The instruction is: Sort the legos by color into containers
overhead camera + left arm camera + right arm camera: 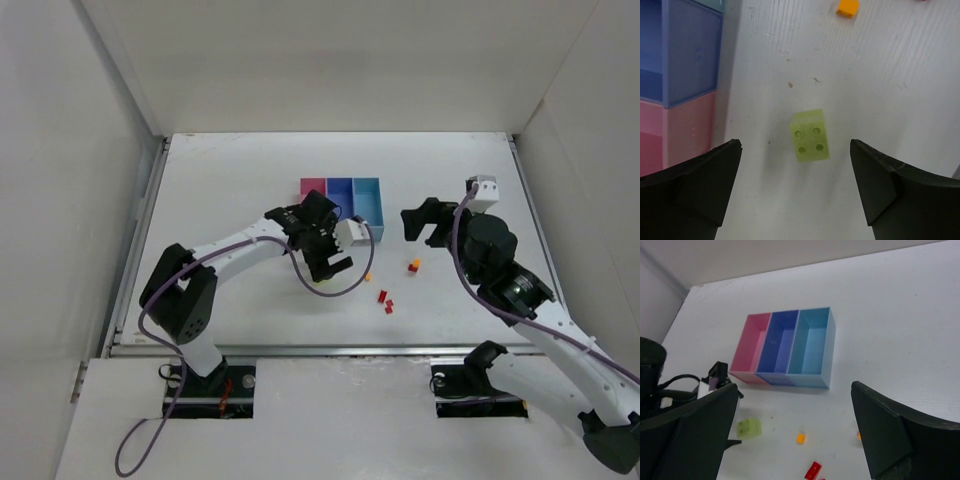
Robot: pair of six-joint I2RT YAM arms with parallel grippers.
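The left end effector [795, 143] hangs open over the tabletop [230, 180], its jaws above the green lego [810, 136] without touching it, near the bins [775, 376]. The right end effector [794, 386] is wide open. Red legos [382, 295] and an orange lego [847, 7] lie nearby.

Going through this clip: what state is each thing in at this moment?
lime-green lego: on the table, studs up, not gripped.
left gripper: open, above the lime-green lego.
right gripper: open, empty.
red legos: loose on the table.
orange legos: loose on the table.
containers: upright, no brick seen inside.
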